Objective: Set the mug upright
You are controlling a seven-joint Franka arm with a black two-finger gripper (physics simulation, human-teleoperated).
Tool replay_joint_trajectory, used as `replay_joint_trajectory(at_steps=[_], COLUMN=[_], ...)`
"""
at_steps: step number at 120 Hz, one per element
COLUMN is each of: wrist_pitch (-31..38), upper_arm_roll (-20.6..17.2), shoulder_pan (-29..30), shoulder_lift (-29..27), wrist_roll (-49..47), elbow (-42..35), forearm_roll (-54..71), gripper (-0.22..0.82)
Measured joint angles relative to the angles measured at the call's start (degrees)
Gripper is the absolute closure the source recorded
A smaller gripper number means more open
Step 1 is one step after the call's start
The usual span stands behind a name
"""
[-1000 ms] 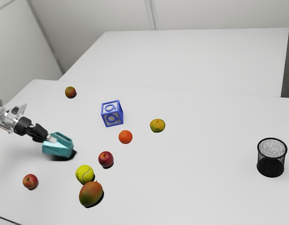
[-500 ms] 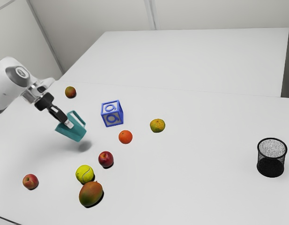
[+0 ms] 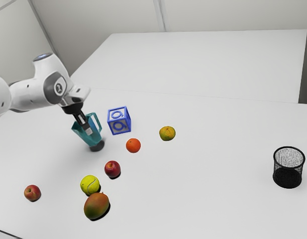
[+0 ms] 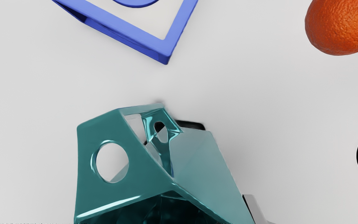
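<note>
In the exterior view my gripper [image 3: 88, 129] is shut on the teal mug [image 3: 95, 138], which leans somewhat, its mouth up toward the exterior view's left and its base low over a dark shadow on the table. Its handle faces the exterior view's right. Whether the base touches the table I cannot tell. The wrist view has the mug [image 4: 98, 194] close up, with its handle toward the blue block and part of its dark inside visible. One finger of my gripper [image 4: 254, 209] shows against the mug's outer side; the other is hidden.
A blue letter block [image 3: 119, 121] stands close beyond the mug. Nearby lie an orange [image 3: 133, 145], a red apple [image 3: 112, 169], a tennis ball [image 3: 90, 184] and a mango [image 3: 96, 205]. Farther off are another apple [image 3: 32, 192], a yellowish citrus [image 3: 167, 133] and a black mesh bin [image 3: 288, 168].
My gripper has carried the mug toward the exterior view's right, lifting and turning it from lying on its side to nearly upright. The arm now covers the small fruit at the back.
</note>
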Motion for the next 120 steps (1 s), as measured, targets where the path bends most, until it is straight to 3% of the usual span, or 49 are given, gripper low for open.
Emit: replay_joint_trajectory(at_steps=[54, 99, 120], wrist_pitch=[5.5, 9.8, 10.5], upper_arm_roll=[-7.4, -8.5, -8.9], shoulder_pan=[-0.7, -0.7, -0.9], shoulder_lift=[-1.1, -0.9, -0.9], wrist_roll=[-10.2, -16.2, -17.7], elbow=[-5.1, -7.8, -7.8], forearm_roll=[11.1, 13.5, 13.4], gripper=[0.79, 0.78, 0.58])
